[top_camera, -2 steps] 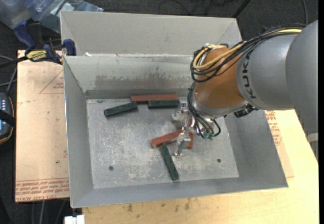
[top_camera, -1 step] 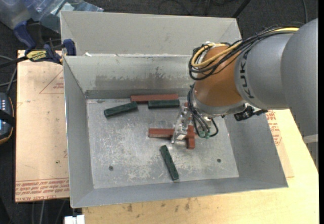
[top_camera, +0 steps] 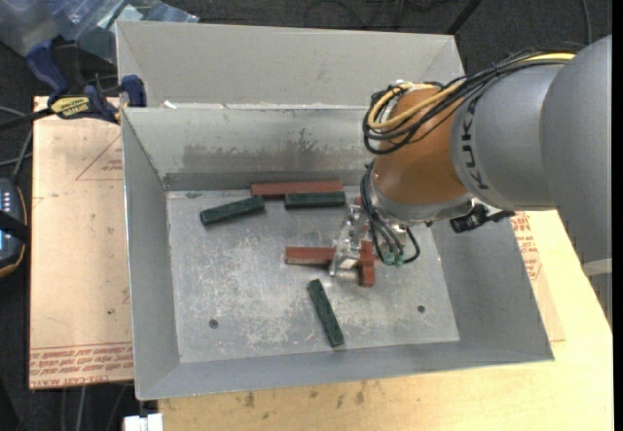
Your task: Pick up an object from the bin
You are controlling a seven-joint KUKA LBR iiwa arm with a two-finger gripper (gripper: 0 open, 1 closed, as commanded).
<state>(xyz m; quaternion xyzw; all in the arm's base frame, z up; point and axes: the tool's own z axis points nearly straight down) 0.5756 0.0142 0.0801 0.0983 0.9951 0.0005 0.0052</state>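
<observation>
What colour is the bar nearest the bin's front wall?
The bar is dark green, seen in the camera view.

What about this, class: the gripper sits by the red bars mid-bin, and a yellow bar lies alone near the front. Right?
No: in the camera view the lone front bar is dark green, not yellow. The gripper does sit by the red bars.

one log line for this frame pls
gripper | low in grey metal bin | at short red-brown rectangular bar | grasp unconfirmed | dark green bar nearby
</observation>
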